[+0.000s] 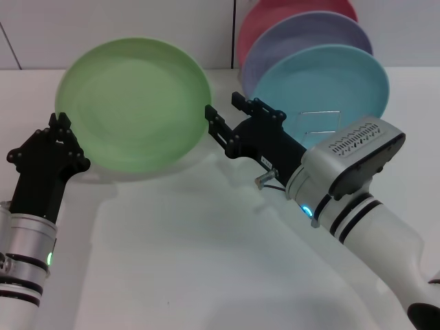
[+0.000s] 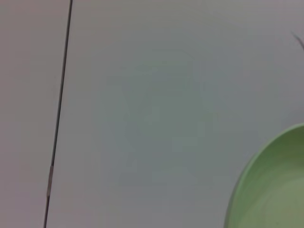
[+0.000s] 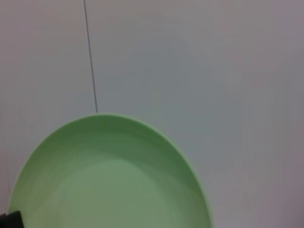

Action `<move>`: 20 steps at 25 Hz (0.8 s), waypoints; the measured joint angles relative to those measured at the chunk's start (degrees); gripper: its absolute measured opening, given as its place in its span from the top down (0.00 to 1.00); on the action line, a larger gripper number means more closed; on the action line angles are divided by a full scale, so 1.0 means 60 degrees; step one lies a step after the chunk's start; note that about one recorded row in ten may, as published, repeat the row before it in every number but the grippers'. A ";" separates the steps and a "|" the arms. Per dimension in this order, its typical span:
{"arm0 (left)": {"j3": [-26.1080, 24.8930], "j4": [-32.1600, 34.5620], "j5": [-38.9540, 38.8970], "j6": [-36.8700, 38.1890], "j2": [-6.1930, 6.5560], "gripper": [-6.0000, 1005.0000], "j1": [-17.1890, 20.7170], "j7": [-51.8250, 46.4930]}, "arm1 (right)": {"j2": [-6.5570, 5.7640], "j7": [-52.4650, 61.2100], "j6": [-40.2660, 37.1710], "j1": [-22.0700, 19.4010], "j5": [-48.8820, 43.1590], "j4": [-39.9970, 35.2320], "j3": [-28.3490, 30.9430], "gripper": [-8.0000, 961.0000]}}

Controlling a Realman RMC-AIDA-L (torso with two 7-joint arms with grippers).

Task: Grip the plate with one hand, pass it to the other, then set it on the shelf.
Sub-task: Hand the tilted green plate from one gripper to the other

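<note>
The plate [image 1: 134,103], light green and round, is held up above the white table [image 1: 206,261], tilted so that its hollow face looks toward the head camera. It is between the two grippers. The left gripper [image 1: 62,134] is at the plate's lower left rim, with its black fingers against the edge; I cannot tell if they really press on it. The right gripper [image 1: 213,124] is at the plate's right rim, and one finger touches or is just beside the edge there. This one is not closed on the rim, only near; it is still part open.

In the right wrist view the plate [image 3: 109,175] fills the lower part before a plain wall. In the left wrist view only a piece of the plate's rim [image 2: 270,185] is seen.

Behind the right gripper, a little further from the robot, stands the shelf [image 1: 320,124] of thin silver wire. In it three plates stand upright, one behind the other: a turquoise-blue plate [image 1: 330,82] nearest, then a lavender plate [image 1: 302,34], then a pink plate [image 1: 275,14].
</note>
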 joint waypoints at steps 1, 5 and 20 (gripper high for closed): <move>0.0001 -0.0032 -0.0025 0.0000 -0.0001 0.96 0.0009 0.0013 | -0.0001 -0.0002 0.0009 0.0001 0.0000 -0.0006 0.0013 0.48; 0.0023 -0.0167 -0.0074 0.0018 0.0001 0.96 0.0038 0.0194 | -0.0004 -0.0007 0.0192 0.0003 0.0000 -0.0026 0.0161 0.48; 0.0435 -0.0592 -0.0814 0.0013 0.0000 0.96 0.0014 0.1112 | 0.0007 -0.0016 0.0493 0.0130 0.0001 -0.0094 0.0252 0.49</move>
